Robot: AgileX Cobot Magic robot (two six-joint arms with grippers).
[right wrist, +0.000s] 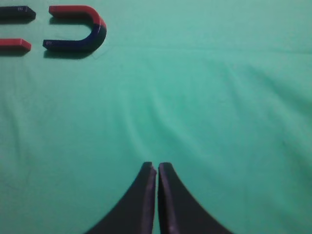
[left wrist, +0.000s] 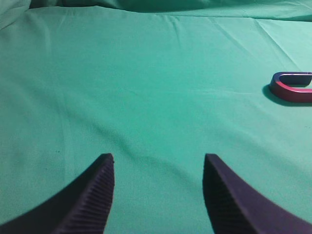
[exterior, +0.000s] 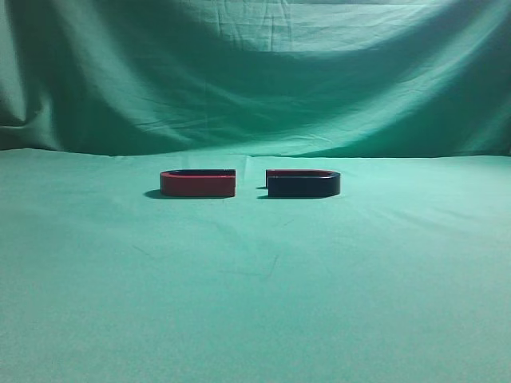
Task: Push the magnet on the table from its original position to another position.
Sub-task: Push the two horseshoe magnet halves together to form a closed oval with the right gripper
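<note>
The magnet (exterior: 303, 184), a flat U shape with a dark navy side and a thin red upper edge, lies on the table (exterior: 255, 287) right of centre, its open ends facing left. In the right wrist view it lies at the top left (right wrist: 73, 45), far from my right gripper (right wrist: 156, 168), which is shut and empty over bare cloth. My left gripper (left wrist: 158, 158) is open and empty over bare cloth. The magnet does not show in the left wrist view. Neither gripper shows in the exterior view.
A same-sized U-shaped magnet with a red side (exterior: 198, 183) lies just left of the magnet, open ends facing it across a small gap. It shows at the right edge of the left wrist view (left wrist: 292, 88). A draped green backdrop (exterior: 255, 72) hangs behind.
</note>
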